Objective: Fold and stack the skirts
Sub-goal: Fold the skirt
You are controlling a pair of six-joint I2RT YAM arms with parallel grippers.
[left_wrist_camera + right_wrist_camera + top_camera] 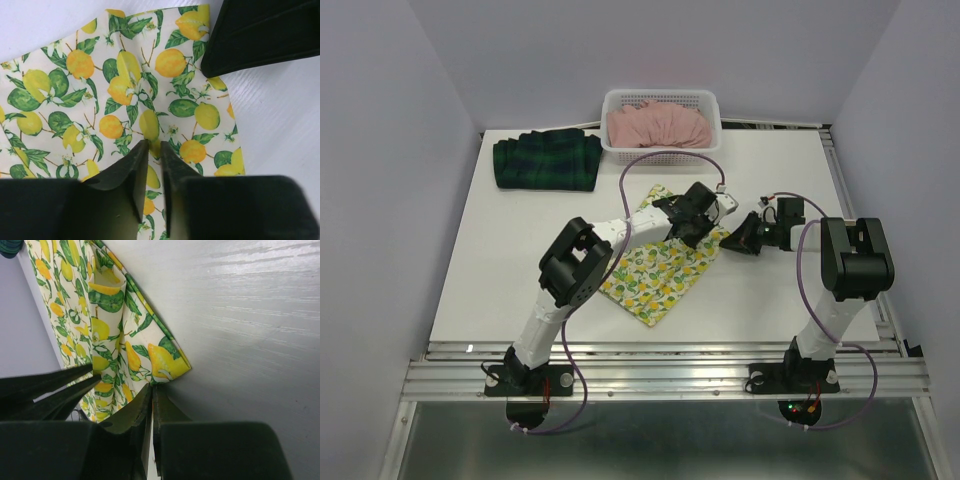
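The lemon-print skirt [655, 272] lies at the table's middle, partly folded. My left gripper [692, 215] is over its far right part, and in the left wrist view [154, 144] the jaws are nearly closed, pinching a pucker of the lemon cloth [125, 80]. My right gripper [740, 238] is at the skirt's right corner. In the right wrist view [151, 387] it is shut on that folded corner [160, 360], which it holds close to the table. The plaid skirt [548, 160] lies folded at the back left. The pink skirt [658, 125] is bunched in the basket.
The white lattice basket [660, 97] stands at the back centre of the white table [790, 300]. The right gripper's dark finger [265, 35] shows in the left wrist view, and the left gripper's fingers [45, 390] show in the right wrist view, so the two are close together.
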